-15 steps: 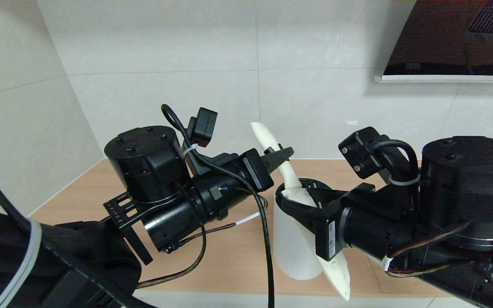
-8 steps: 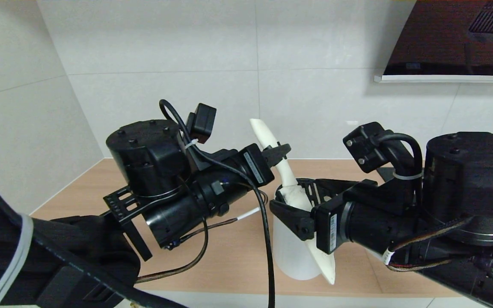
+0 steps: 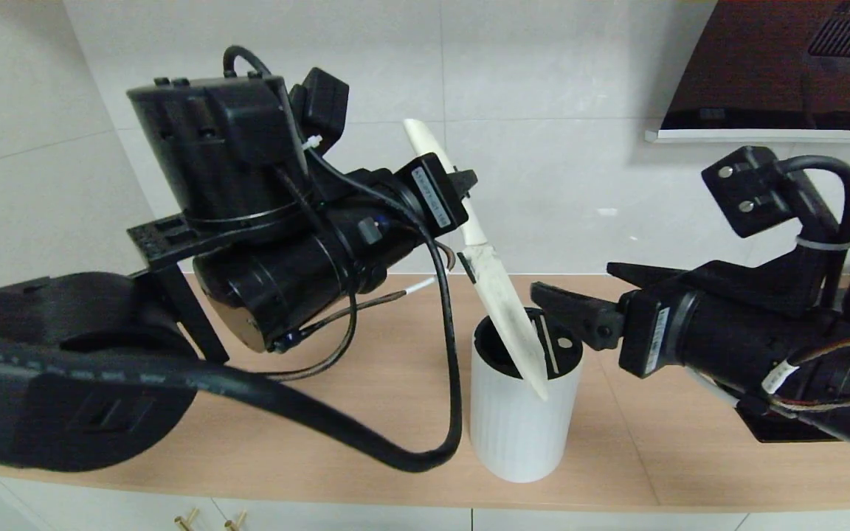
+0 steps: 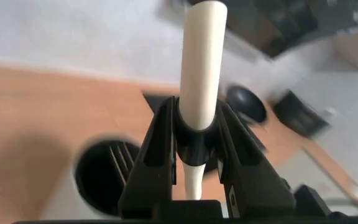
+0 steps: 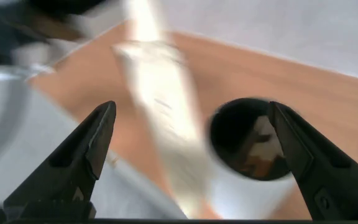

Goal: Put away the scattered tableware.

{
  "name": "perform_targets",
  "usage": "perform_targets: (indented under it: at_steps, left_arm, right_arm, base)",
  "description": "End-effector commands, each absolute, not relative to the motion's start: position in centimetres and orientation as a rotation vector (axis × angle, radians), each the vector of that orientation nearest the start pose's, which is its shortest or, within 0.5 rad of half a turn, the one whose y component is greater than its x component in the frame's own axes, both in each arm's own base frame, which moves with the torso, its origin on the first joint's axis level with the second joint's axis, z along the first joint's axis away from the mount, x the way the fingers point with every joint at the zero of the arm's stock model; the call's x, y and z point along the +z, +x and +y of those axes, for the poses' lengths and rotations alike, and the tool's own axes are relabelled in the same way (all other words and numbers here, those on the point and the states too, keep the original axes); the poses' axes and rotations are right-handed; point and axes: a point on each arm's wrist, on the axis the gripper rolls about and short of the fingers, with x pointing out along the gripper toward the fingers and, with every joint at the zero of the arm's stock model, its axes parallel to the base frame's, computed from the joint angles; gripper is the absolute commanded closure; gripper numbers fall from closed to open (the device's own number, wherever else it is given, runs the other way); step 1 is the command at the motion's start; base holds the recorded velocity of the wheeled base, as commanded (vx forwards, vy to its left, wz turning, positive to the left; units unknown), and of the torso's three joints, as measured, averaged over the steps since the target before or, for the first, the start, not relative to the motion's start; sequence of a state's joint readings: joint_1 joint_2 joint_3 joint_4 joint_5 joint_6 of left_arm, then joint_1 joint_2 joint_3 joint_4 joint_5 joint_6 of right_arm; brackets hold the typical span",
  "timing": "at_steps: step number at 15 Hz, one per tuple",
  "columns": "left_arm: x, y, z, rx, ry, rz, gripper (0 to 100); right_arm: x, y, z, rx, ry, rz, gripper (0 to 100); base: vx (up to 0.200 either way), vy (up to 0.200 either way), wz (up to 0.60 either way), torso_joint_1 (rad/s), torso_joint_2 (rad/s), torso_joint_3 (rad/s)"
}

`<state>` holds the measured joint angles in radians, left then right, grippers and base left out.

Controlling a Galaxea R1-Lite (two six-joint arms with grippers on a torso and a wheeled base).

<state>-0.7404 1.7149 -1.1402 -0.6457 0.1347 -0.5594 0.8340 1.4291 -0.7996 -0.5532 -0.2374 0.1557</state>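
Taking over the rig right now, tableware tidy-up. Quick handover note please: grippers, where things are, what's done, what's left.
Left gripper: shut on the handle of the white-bladed knife with a cream handle, held raised and tilted, tip down.
Right gripper: open, holding nothing, level with the rim of the white ribbed cylindrical holder.
The holder stands upright on the wooden countertop. In the head view the knife tip overlaps its front rim; I cannot tell if it is inside the opening.
Done: knife picked up and brought to the holder.
Left: lower the blade in, then release.
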Motion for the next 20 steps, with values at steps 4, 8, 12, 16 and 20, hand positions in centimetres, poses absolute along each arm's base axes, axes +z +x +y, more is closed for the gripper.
perform_targets:
  at_steps: [4,8,12,16,20]
  left_arm:
    - [27.9,28.4,-24.0,-0.306,-0.316,-0.004,100]
    - [27.0,27.9,-26.2,-0.261,-0.292,-0.044,100]
    - [26.4,27.1,-28.3,-0.180,-0.258,-0.119,100]
    - [23.7,28.3,-30.4,-0.165,-0.207,-0.148,100]
    - [22.5,28.4,-31.2,-0.174,-0.191,-0.130,100]
  right_arm:
    - [27.0,16.8,13.4,0.491,0.136,0.056,0]
    - [26.4,17.5,13.5,0.482,0.125,0.078,0]
    - [26.5,17.5,13.4,0.479,0.126,0.076,0]
    - [26.5,17.5,13.5,0.479,0.126,0.076,0]
    - [26.4,17.6,13.5,0.479,0.124,0.080,0]
  base:
    - [0.000,0.000,0.00,0.000,0.00,0.000]
    - [0.000,0.000,0.00,0.000,0.00,0.000]
    - [0.000,0.000,0.00,0.000,0.00,0.000]
    - [0.000,0.000,0.00,0.000,0.00,0.000]
    - [0.000,0.000,0.00,0.000,0.00,0.000]
